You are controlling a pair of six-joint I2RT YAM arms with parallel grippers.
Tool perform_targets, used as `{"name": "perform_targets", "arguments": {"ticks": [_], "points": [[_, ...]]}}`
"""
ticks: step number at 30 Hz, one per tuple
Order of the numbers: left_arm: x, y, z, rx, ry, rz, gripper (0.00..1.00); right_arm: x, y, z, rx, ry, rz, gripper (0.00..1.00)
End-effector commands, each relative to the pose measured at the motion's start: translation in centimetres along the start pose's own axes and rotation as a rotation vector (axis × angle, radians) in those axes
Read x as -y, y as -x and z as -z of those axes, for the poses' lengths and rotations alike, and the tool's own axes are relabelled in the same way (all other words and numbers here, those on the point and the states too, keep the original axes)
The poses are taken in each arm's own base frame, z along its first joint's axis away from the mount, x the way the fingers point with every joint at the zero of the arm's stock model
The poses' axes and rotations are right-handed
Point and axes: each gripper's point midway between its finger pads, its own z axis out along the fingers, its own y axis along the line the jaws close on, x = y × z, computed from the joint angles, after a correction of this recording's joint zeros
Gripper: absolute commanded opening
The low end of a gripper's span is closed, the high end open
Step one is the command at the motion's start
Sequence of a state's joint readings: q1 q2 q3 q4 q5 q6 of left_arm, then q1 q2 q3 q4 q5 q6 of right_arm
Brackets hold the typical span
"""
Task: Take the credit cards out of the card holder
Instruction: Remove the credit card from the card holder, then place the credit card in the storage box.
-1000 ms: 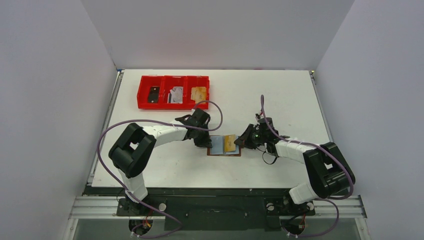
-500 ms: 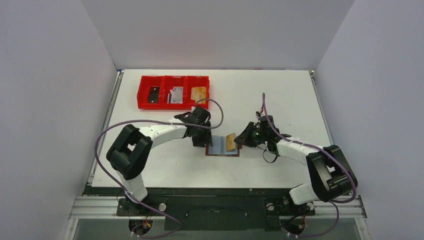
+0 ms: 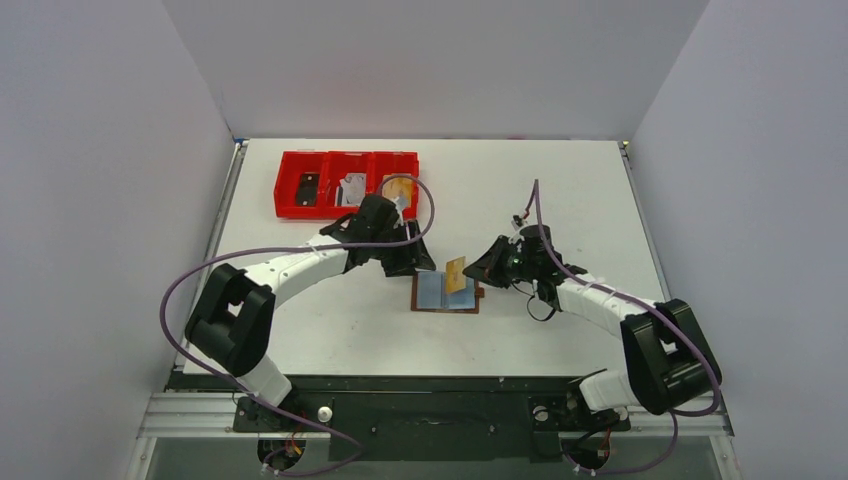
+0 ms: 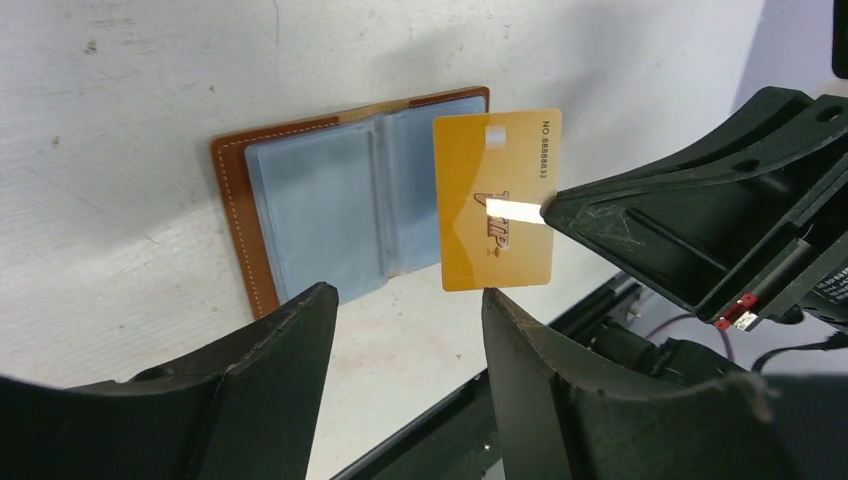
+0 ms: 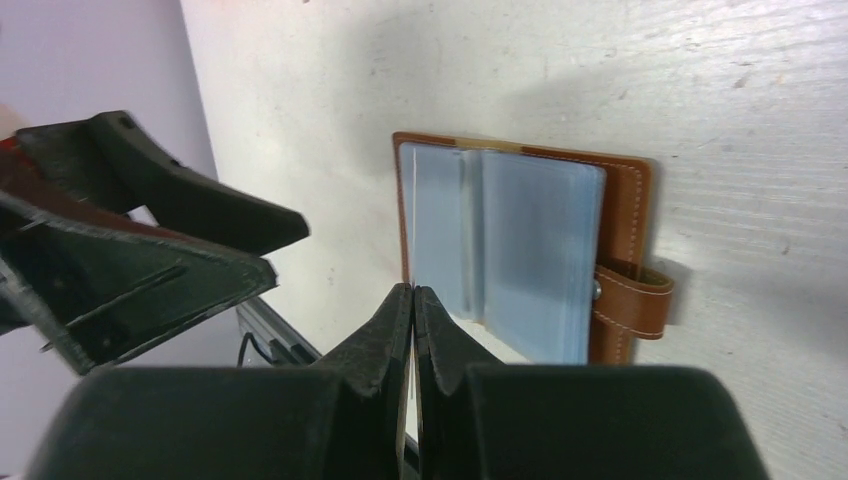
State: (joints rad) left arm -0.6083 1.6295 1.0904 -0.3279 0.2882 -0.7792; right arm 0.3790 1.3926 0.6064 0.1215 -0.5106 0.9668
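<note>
The brown card holder (image 3: 428, 293) lies open on the table, its grey-blue pockets (image 4: 320, 200) facing up and its strap tab (image 5: 636, 298) on one edge. My right gripper (image 3: 479, 272) is shut on one edge of an orange credit card (image 4: 497, 200), holding it in the air above the holder's right half, clear of the pockets. My left gripper (image 4: 405, 295) hangs open above the table just back-left of the holder (image 5: 530, 250), nothing between its fingers. No other card shows in the pockets.
A red three-compartment tray (image 3: 300, 211) stands at the back left, behind the left arm, with small flat items in its compartments. White walls close in the table on three sides.
The left gripper has opened, let go of the card holder and risen back-left. The right gripper has lifted the orange card up and out of the holder.
</note>
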Motion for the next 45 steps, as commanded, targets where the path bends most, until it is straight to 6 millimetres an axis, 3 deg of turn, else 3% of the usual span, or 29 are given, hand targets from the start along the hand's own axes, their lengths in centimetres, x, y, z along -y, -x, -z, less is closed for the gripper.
{"name": "perform_targets", "arguments": {"ticks": [1,12,21,25,32,33,35,36,38,41,45], "points": [[3.8,1.1,1.6,0.016,-0.237,0.008,0.53,-5.6,2.4,1.6,0.067,0.175,0.017,0.0],[7.1,1.6,3.0,-0.001,-0.478,0.066,0.54,-10.1,3.0,3.4,0.053,0.328,-0.02,0.0],[7.7,2.2,3.6,0.009,-0.563,0.116,0.51,-11.2,2.8,3.6,0.037,0.372,-0.036,0.0],[7.8,2.2,3.6,0.001,-0.582,0.128,0.4,-11.3,2.6,3.6,0.031,0.372,-0.03,0.0],[7.6,1.8,3.4,-0.009,-0.59,0.14,0.0,-11.0,2.4,3.3,0.03,0.353,-0.019,0.0],[7.6,1.8,3.4,-0.008,-0.591,0.14,0.0,-11.1,2.4,3.3,0.032,0.351,-0.013,0.0],[7.5,1.8,3.5,-0.004,-0.589,0.14,0.0,-10.8,2.3,3.1,0.033,0.322,0.001,0.13],[7.5,1.8,3.5,-0.002,-0.587,0.136,0.0,-10.3,2.4,3.0,0.04,0.293,0.01,0.28],[7.2,1.8,3.5,0.005,-0.571,0.131,0.0,-10.2,2.6,3.1,0.051,0.268,0.035,0.5],[6.8,1.9,3.5,0.015,-0.534,0.124,0.0,-9.3,2.6,3.3,0.064,0.203,0.06,0.64],[6.5,2.6,3.8,0.05,-0.477,0.099,0.0,-7.9,3.4,3.8,0.116,0.107,0.083,0.67]]}}
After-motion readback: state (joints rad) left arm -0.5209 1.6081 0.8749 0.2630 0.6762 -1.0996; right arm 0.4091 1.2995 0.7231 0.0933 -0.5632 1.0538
